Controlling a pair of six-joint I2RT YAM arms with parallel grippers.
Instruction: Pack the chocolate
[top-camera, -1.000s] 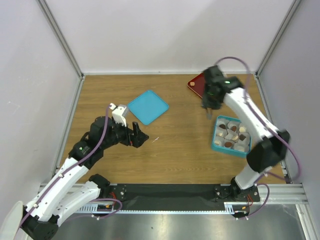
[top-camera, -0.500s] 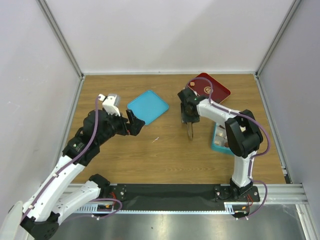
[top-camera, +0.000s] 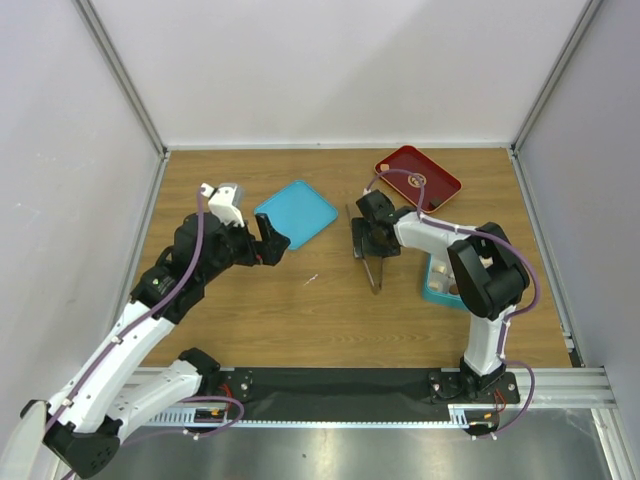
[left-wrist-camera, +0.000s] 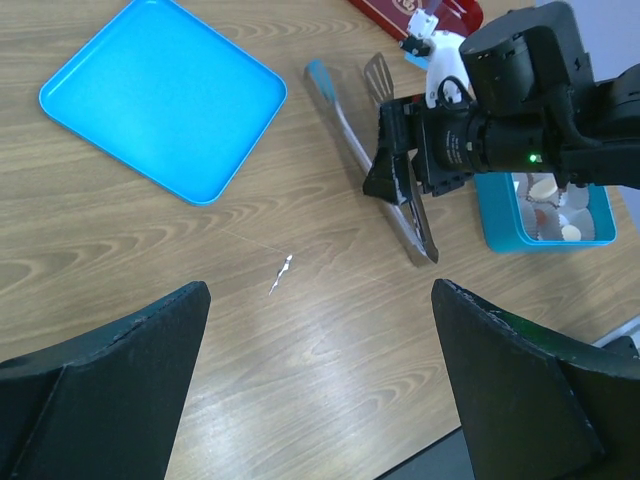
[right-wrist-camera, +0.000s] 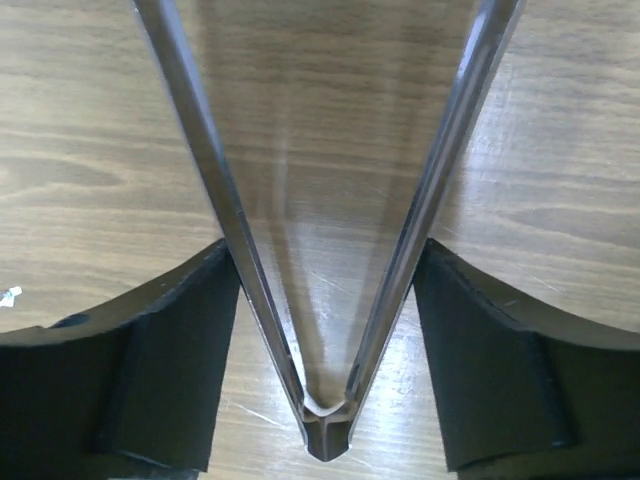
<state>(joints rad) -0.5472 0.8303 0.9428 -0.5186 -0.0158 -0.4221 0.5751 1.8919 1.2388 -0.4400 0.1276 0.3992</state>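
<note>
The chocolate pieces (left-wrist-camera: 545, 190) lie in the teal compartmented box (left-wrist-camera: 497, 215), which the right arm mostly hides in the top view (top-camera: 432, 287). My right gripper (top-camera: 366, 245) is low over the table's middle, opening around a pair of metal tongs (top-camera: 372, 268). In the right wrist view the gripper (right-wrist-camera: 325, 255) has both pads against the arms of the tongs (right-wrist-camera: 330, 440) near their hinge, and the tongs spread in a V. My left gripper (top-camera: 272, 240) is open and empty beside the teal lid (top-camera: 296, 212); in its own view it (left-wrist-camera: 320, 390) is above bare wood.
The dark red tray (top-camera: 418, 178) sits at the back right, behind the right gripper. The teal lid (left-wrist-camera: 165, 95) lies flat left of the tongs (left-wrist-camera: 400, 205). A small white scrap (top-camera: 311, 279) lies on the wood between the arms. Walls close in on three sides.
My right gripper has carried the tongs from the red tray and box leftward to the table's middle and lowered them. My left gripper has moved up toward the teal lid.
</note>
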